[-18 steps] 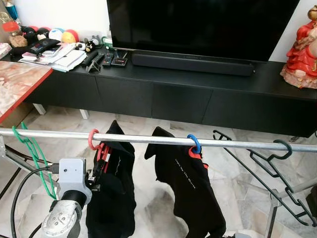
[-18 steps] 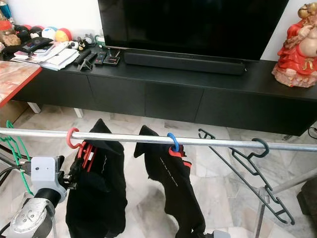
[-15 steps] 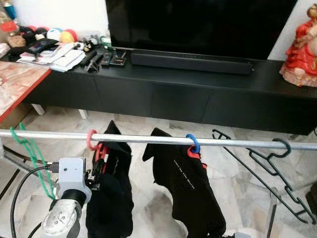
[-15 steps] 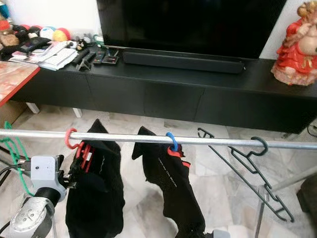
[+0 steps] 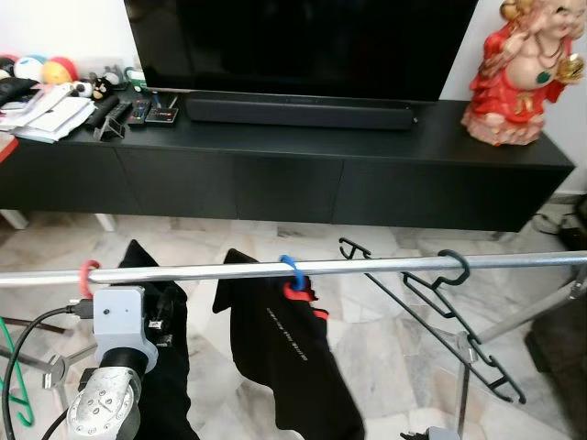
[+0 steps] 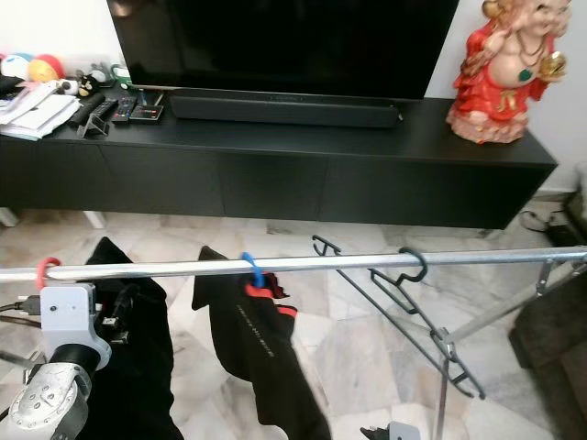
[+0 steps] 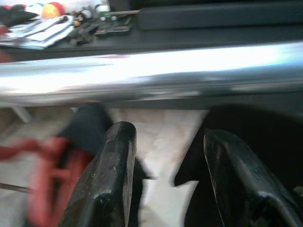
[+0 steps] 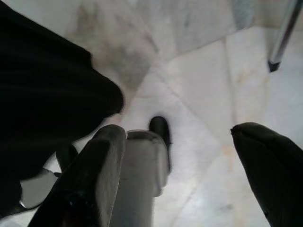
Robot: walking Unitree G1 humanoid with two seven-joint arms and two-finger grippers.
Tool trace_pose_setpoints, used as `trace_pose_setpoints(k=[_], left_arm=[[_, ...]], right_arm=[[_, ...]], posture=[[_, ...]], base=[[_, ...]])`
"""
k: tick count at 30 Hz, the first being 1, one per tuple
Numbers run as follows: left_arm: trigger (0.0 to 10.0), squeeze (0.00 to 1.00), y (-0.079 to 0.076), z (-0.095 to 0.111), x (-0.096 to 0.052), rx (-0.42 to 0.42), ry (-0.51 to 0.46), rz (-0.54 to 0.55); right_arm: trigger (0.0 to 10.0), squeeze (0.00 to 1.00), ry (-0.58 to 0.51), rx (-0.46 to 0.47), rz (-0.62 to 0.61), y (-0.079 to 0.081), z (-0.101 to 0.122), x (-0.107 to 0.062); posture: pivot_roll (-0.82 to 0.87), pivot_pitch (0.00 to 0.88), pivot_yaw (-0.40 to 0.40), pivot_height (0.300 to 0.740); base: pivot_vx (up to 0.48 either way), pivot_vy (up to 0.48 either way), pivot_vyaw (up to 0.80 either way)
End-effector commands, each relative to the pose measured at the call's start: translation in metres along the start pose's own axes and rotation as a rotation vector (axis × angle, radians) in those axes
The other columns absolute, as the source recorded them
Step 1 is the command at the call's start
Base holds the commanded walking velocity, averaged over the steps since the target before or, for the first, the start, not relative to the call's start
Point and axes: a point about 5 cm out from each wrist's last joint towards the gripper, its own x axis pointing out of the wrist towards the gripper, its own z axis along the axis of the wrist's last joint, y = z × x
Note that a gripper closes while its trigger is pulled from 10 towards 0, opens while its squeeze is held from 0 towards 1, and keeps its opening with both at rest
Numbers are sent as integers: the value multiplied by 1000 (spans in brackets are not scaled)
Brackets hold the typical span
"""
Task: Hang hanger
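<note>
Camera has panned right since 0.6 s ago; your left gripper [image 7: 163, 184] stays below the rail [image 5: 367, 267], fingers spread, empty. Red hanger [image 5: 88, 274] hangs hooked on that rail beside it. Right gripper [image 8: 189, 175] hangs low, open, over floor.
</note>
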Motion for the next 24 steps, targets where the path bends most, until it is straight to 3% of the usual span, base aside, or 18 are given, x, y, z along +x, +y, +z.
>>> trace_pose_setpoints(k=[1,7,17,18,21,24], left_arm=[[10000,0,6,10,-1,24,-51,32],[10000,0,8,11,-3,39,-70,38],[10000,0,-1,16,-7,97,-123,-26],[10000,0,-8,15,-9,126,-124,-74],[10000,0,-14,10,-12,143,-103,-126],[10000,0,-21,-4,-16,153,-18,-202]], right_arm=[[10000,0,18,22,-10,-3,-8,-1],[10000,0,21,22,-8,-2,-8,-2],[10000,0,20,24,-3,-2,-8,-1],[10000,0,20,24,-2,-2,-8,-1],[10000,0,21,23,-1,-2,-8,-1],[10000,0,22,21,0,-2,-8,-1]], posture=[[8,126,-13,740],[7,125,-12,740],[8,133,-13,740],[10,136,-12,740],[10,137,-12,740],[13,139,-12,740]], base=[[0,-472,0],[0,-410,0],[0,0,0],[0,0,0],[0,0,0],[0,0,0]])
